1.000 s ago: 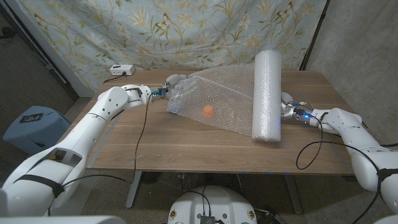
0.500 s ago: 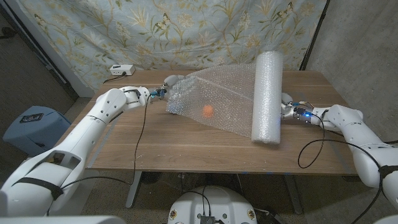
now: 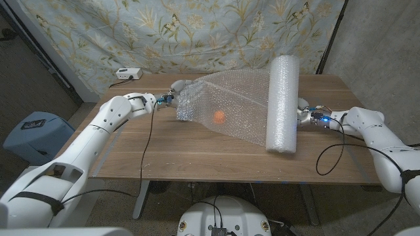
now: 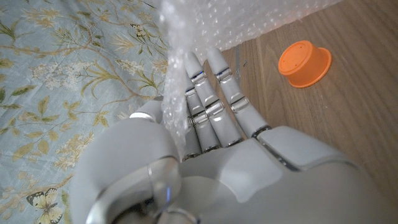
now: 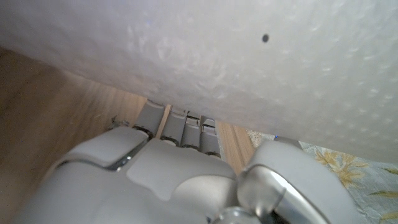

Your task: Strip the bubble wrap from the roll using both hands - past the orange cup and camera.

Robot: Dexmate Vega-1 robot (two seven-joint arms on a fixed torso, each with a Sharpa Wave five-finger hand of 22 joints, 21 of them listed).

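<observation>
Two hands shared the work, and the step called for them to pull in opposition without tearing the film. The wooden surface (image 3: 197,154) carried everything. On its right half lay the roll (image 3: 283,105), a fat white cylinder running from the far edge toward the near one. From it a sheet of bubble wrap (image 3: 230,105) stretched leftward, lifted off the surface like a tent, narrowing to a bunched corner at the far left. Through the film the orange cup (image 3: 219,117) showed, standing upside down beneath the sheet; the left wrist view had it bare on the wood. I could not make out a camera among the things on the surface.

The left hand (image 3: 176,92) pinched the gathered corner, the film caught between thumb and fingers (image 4: 211,106). The right hand (image 3: 306,116) sat against the roll's outer flank, fingers (image 5: 183,127) tucked under its curve; whether it gripped or merely braced I could not tell.

To do this well, I judged the left hand should draw steadily left and keep the sheet raised so it passes over the cup rather than dragging it. The right hand should pin the roll against sliding yet let it turn. A pinch that thin may slip under a jerk.
</observation>
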